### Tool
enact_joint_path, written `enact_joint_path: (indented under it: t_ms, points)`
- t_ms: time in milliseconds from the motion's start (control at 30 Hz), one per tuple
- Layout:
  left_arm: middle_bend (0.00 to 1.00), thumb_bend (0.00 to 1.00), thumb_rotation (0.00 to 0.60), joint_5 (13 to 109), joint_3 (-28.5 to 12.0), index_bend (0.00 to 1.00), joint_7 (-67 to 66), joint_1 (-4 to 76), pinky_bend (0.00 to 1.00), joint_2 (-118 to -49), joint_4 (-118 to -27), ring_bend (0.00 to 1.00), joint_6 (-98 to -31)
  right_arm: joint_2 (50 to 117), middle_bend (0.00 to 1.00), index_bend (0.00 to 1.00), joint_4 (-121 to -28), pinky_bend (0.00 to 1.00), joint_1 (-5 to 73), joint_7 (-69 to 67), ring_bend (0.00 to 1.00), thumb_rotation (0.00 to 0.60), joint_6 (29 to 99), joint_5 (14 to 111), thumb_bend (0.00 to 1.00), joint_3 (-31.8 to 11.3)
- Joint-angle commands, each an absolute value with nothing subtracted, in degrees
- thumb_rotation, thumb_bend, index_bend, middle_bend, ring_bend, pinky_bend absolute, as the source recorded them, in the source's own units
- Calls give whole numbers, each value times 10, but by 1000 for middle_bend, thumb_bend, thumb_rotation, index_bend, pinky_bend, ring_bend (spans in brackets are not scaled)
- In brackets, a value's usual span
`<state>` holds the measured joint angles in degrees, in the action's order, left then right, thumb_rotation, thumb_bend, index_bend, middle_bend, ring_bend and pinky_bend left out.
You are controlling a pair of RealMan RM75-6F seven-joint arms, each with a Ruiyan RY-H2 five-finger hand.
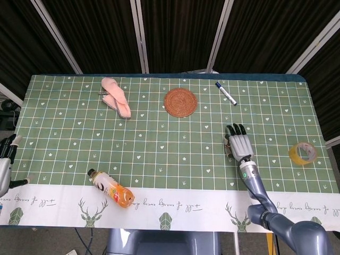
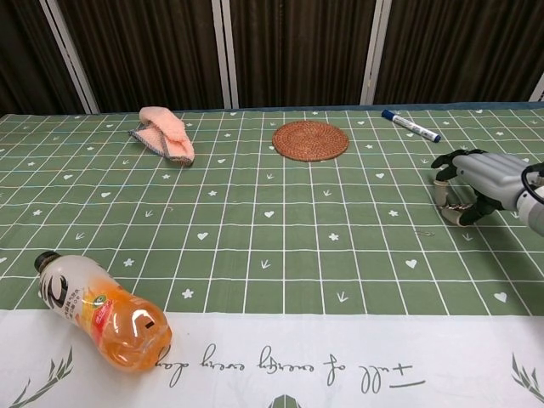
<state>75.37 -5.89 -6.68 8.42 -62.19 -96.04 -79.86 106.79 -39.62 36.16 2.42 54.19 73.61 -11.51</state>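
Even, bright light is falling from overhead in both views; shadows under things are staying short & soft. The dark curtain behind is soaking up light, going nearly black w/ little detail. The juice bottle is glowing orange, small highlights showing on its plastic; faint sheen is showing on the right hand. Head view is looking sharp throughout. Chest view is bending straight lines slightly toward edges; no motion blur is showing.
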Motion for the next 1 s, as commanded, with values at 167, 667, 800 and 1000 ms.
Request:
enact_joint_path:
  t_ms: [167, 667, 800, 1000]
  points:
    - [0, 43, 600, 753, -59, 0, -65, 84, 0, -622, -960, 0, -797, 1063, 114, 555, -409, 0, 361, 22, 0, 600, 552, 738, 375, -119]
    - [0, 41, 600, 765, -58, 0, -57, 83, 0, -616, -971, 0, -805, 985, 119, 575, -580, 0, 350, 61, 0, 600, 599, 694, 388, -172]
    - [0, 43, 600, 770, -57, 0, -57, 81, 0, -614, -974, 0, -809, 966, 119, 576, -642, 0, 342, 75, 0, 600, 603, 661, 388, -191]
    - [0, 43, 600, 774, -57, 0, -53, 80, 0, -612, -977, 0, -813, 941, 121, 576, -771, 0, 324, 79, 0, 600, 607, 558, 391, -243]
